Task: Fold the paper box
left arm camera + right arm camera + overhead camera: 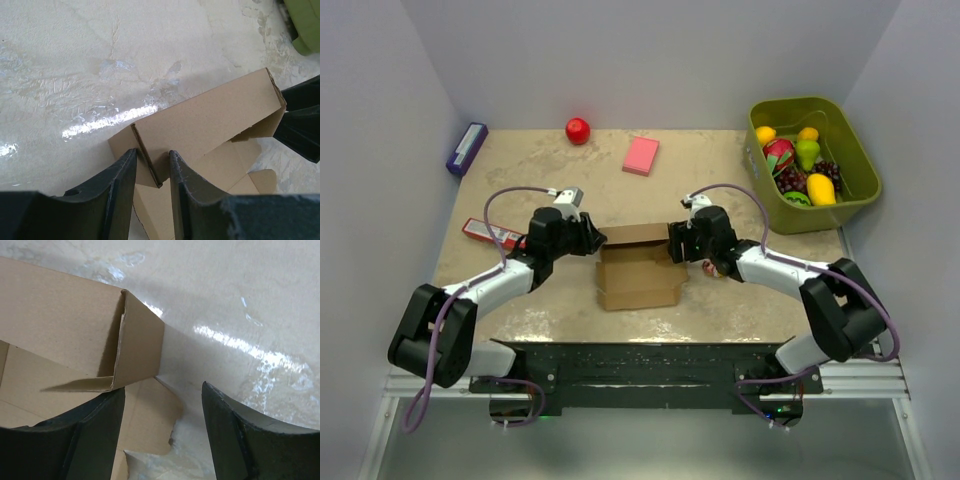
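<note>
The paper box (640, 270) is plain brown cardboard, partly folded, lying in the middle of the table with its back wall raised and flaps spread toward me. My left gripper (595, 240) is at its left end. In the left wrist view the fingers of that gripper (152, 152) pinch the folded corner where the back wall (210, 115) meets a side flap. My right gripper (675, 243) is at the right end. In the right wrist view its jaws (162, 387) stand wide apart, with the box's folded end (137, 347) just above the left finger and nothing held.
A green bin (860, 150) of toy fruit stands at the back right. A pink flat block (641, 155), a red ball (578, 130) and a purple object (466, 148) lie along the back. A red flat packet (485, 232) lies beside the left arm.
</note>
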Available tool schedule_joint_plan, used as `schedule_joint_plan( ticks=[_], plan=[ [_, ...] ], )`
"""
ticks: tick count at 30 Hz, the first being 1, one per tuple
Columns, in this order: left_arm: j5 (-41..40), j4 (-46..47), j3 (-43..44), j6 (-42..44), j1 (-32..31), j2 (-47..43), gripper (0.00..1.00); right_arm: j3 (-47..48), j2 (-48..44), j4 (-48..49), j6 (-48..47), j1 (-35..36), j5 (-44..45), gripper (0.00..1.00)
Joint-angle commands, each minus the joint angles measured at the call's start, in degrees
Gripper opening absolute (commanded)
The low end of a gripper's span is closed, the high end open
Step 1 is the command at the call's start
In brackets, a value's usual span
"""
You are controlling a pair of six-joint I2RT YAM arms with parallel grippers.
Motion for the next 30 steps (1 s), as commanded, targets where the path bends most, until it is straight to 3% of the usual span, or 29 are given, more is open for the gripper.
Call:
schedule_joint_plan(
  ticks=[1, 12, 16, 22, 27, 30],
  plan=[
    [-1.1, -4.1, 0.8, 3.0, 0.8, 1.5, 0.36, -1.7, 1.1, 12.4, -3.6, 0.1, -3.1, 0.67],
    [-0.6, -4.6, 1.0, 3.4, 1.4, 1.9, 0.34, -3.0, 5.5, 23.6, -6.7, 0.2, -8.0, 0.66],
    [-0.5, -4.8, 1.1, 3.5, 1.6, 1.9, 0.34, -2.8, 7.0, 26.7, -8.0, 0.2, -8.5, 0.61],
    [-0.3, -4.8, 1.1, 3.5, 1.7, 2.0, 0.34, -1.8, 9.1, 26.4, -8.9, 0.8, -7.8, 0.42],
    [0.4, -4.2, 1.3, 3.3, 1.8, 2.3, 0.34, -1.6, 9.7, 24.9, -9.5, 3.7, -1.4, 0.29],
    [0.9, -4.1, 1.3, 3.3, 1.8, 2.4, 0.34, -1.5, 10.3, 25.0, -9.0, 5.3, 1.9, 0.27]
  ],
)
